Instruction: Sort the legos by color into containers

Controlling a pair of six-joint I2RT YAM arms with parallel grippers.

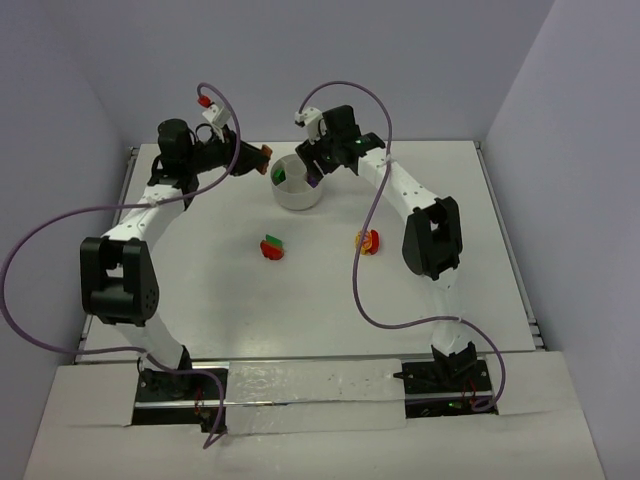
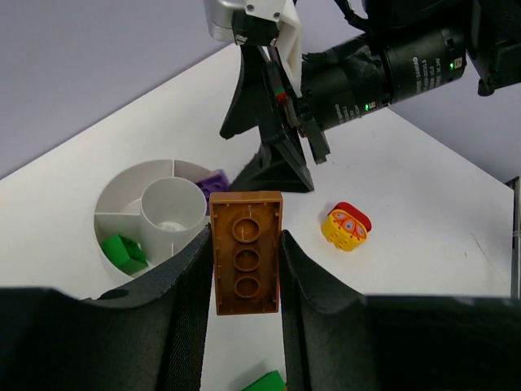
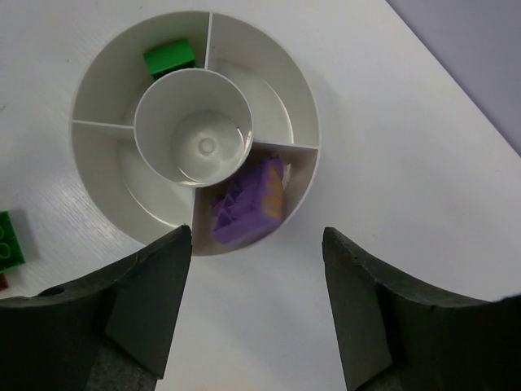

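My left gripper (image 2: 244,238) is shut on an orange-brown brick (image 2: 246,251), held above the table just left of the white bowl (image 1: 300,202); the brick shows in the top view (image 1: 266,155). My right gripper (image 3: 256,236) is open and empty, hovering over the bowl's right back edge. A purple brick (image 3: 248,205) lies in one wedge section and a green brick (image 3: 169,58) in another. The centre well is empty. A red-and-green brick (image 1: 272,247) and a yellow-and-red brick (image 1: 368,241) lie on the table in front of the bowl.
The two wrists are on either side of the bowl (image 2: 122,183), with the right arm's camera (image 2: 391,69) just beyond my left fingers. Purple walls stand close behind the bowl and along both sides of the table.
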